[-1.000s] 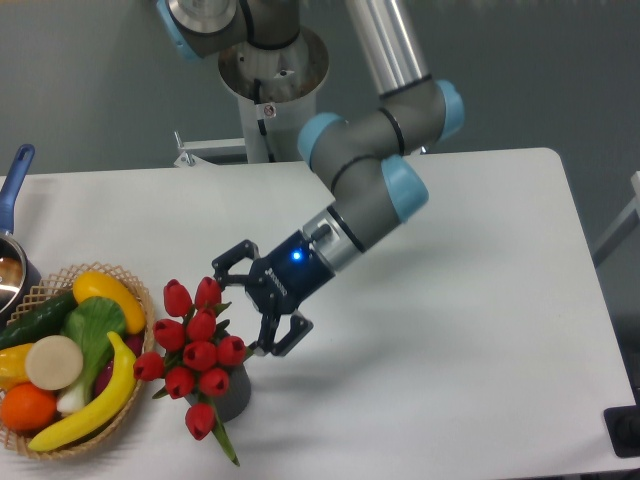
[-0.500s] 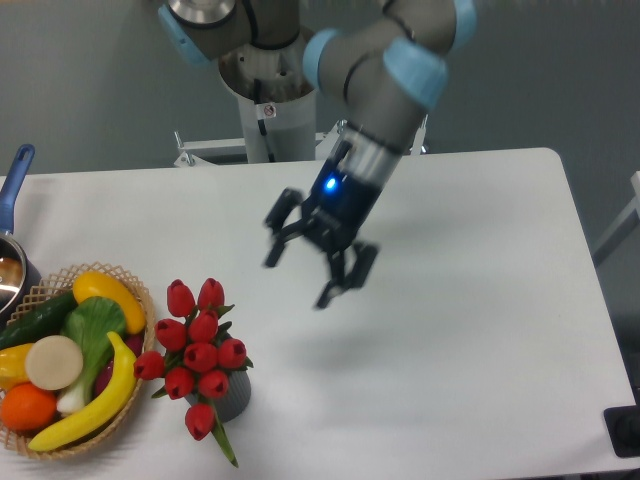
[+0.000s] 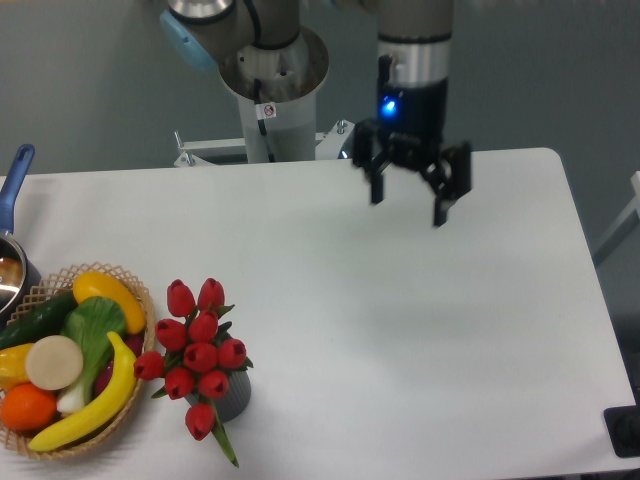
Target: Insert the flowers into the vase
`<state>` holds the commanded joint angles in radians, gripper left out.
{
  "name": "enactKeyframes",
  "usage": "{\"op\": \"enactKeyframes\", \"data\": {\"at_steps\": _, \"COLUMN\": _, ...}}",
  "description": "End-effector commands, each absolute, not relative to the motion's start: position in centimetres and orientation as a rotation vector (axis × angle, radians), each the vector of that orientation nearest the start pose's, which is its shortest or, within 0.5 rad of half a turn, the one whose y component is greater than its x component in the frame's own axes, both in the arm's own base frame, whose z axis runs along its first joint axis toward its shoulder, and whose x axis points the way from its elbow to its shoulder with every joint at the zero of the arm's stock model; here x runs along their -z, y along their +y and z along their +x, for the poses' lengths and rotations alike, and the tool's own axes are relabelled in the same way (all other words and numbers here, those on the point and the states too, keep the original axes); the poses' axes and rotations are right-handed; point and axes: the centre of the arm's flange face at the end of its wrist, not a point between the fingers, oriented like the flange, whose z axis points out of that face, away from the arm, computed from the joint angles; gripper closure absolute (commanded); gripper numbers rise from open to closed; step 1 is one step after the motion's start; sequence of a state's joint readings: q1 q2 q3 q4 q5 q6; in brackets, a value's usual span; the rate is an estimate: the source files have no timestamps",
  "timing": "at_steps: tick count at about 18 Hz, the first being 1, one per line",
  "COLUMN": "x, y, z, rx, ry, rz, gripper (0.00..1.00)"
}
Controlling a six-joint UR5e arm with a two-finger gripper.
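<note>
The flowers (image 3: 198, 352), a bunch of red closed tulips with green leaves, sit in the vase (image 3: 233, 396), a short dark grey cylinder at the front left of the table; the blooms lean toward the camera and hide most of it. My gripper (image 3: 407, 207) hangs open high over the back middle of the table, far up and to the right of the flowers, with nothing between its fingers.
A wicker basket (image 3: 131, 410) of fruit and vegetables stands just left of the vase. A blue-handled metal pot (image 3: 14, 187) is at the left edge. The robot's base column (image 3: 268, 95) rises behind the table.
The gripper, open beside the flowers a second ago, has drawn away up and to the right and now points down at a slant. The flowers and vase have stayed put.
</note>
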<state>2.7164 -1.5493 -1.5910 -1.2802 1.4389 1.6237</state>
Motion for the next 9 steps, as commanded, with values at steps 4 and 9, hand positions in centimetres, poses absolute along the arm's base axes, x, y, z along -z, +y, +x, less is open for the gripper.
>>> {"op": "enactKeyframes", "data": {"at_steps": 4, "x": -51.9, "y": 30.5, "z": -41.4, "rx": -0.246, "ry": 0.959, "rz": -2.837, "gripper": 0.0}}
{"op": "enactKeyframes", "data": {"at_steps": 9, "x": -51.6, "y": 29.0, "z": -42.1, "rx": -0.225, "ry": 1.022, "rz": -2.819, "gripper": 0.0}}
